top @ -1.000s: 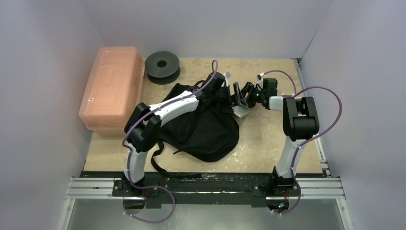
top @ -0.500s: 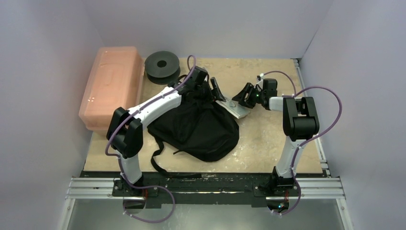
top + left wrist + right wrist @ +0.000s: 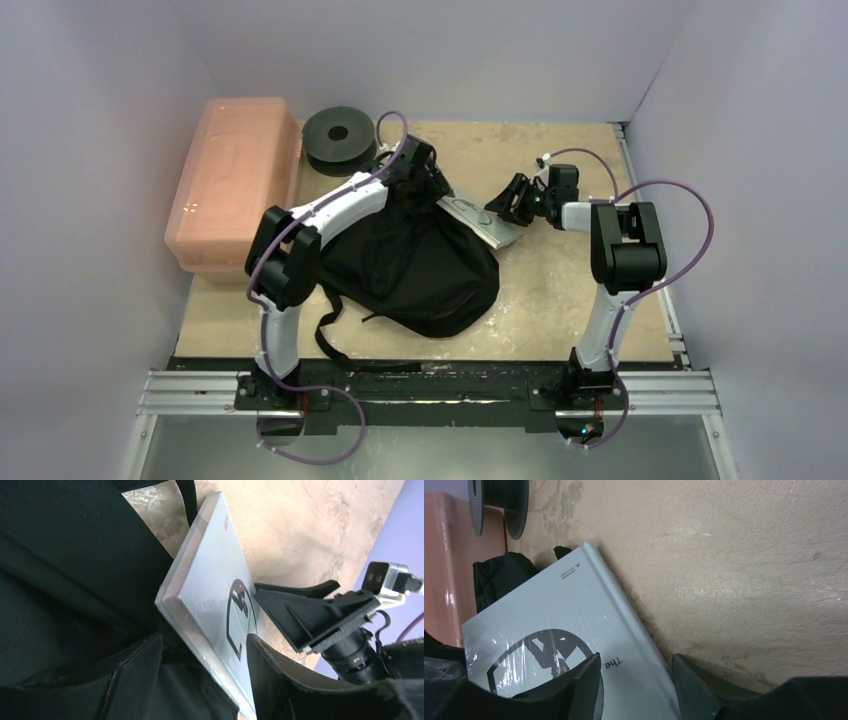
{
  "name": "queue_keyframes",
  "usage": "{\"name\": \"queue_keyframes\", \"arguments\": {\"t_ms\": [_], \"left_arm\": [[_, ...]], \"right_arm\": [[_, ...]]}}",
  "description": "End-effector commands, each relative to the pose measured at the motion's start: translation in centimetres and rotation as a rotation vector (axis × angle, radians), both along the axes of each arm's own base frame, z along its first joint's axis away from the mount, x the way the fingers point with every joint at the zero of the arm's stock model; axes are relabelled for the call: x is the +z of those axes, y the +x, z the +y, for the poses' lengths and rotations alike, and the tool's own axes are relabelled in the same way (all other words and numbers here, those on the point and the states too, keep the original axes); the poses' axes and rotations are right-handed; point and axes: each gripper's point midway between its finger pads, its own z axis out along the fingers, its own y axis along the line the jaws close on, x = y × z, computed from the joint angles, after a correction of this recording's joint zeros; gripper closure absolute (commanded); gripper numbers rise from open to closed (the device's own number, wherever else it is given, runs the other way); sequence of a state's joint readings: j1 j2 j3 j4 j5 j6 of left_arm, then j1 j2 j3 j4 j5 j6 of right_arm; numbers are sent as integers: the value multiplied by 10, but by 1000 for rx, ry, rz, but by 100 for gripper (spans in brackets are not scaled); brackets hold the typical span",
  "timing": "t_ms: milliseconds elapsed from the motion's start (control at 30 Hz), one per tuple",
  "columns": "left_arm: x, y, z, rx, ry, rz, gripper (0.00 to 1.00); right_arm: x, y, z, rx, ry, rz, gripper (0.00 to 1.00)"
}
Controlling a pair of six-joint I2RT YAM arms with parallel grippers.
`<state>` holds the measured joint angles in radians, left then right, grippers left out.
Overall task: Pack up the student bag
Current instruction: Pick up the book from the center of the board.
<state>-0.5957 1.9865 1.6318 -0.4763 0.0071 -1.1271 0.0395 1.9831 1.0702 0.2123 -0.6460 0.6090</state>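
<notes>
Two arms: both reaching to the far middle of the table (image 3: pixel 560 290), tips near each other.
Backpack (image 3: pixel 420 265): black, slumped in a soft heap at the middle of the table, between the two arms; top end towards the far side.
Straps (image 3: pixel 325 338): black webbing, trailing from the near left side of the backpack towards the left arm's base.
Book (image 3: pixel 480 218): flat, grey, wrapped in clear film, with a round black emblem and the word "The" on the cover. Tilted, at the far right of the backpack. One end on top of the black fabric.
Left gripper (image 3: pixel 204 642): over the top of the backpack, fingers spread wide, a corner of the book in the gap. One finger right by the cover; whether touching, cannot tell.
Right gripper (image 3: pixel 635 657): just beside the free end of the book, fingers apart, clamped on nothing. Book's long edge and bare table showing between them.
Box (image 3: pixel 235 180): pink, see-through plastic, lid on, at the far left, apart from the backpack.
Spool (image 3: pixel 338 133): black, round, lying flat just right of the box at the far edge.
</notes>
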Motion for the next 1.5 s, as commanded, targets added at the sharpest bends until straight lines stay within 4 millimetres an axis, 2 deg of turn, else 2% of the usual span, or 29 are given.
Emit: {"name": "queue_keyframes", "arguments": {"t_ms": [0,300,433,467,567,733,833,900,1000,1033,1067,1133,1200,1267,1367,1467], "left_arm": [[13,30,-14,57,-72,-65,40],[11,42,-25,65,-113,-84,71],[24,39,-33,19,-171,-113,95],[32,39,-34,9,-186,-141,100],[68,43,-35,-28,-269,-256,100],[128,47,-35,-125,-473,-354,100],[161,46,-20,-121,-582,-405,100],[188,40,-6,-115,-619,-475,100],[221,30,15,-105,-656,-571,100],[230,27,21,-101,-669,-593,100],[239,24,27,-98,-685,-620,100],[255,17,37,-96,-719,-669,100],[260,9,50,-68,-763,-692,100],[274,0,63,-27,-853,-752,100],[281,-9,75,6,-906,-781,100],[286,-16,87,42,-934,-814,100]], "right_arm": [[5,-12,10,36,2,6,42],[5,-10,12,39,-13,1,44],[6,-9,11,38,-29,-4,42],[7,-9,11,35,-33,-9,40],[12,-8,5,19,-70,-24,33],[31,-1,-7,-22,-144,-73,17],[41,6,-21,-86,-220,-77,3],[47,11,-32,-126,-281,-53,1],[69,16,-37,-155,-295,-69,1],[81,15,-36,-169,-276,-90,1],[103,15,-33,-182,-240,-134,1],[135,9,-20,-171,-116,-194,1],[163,0,-5,-113,7,-228,1],[185,-8,11,-60,122,-254,1],[215,-35,27,-31,365,-300,1],[244,-64,20,-113,531,-402,1]]}}
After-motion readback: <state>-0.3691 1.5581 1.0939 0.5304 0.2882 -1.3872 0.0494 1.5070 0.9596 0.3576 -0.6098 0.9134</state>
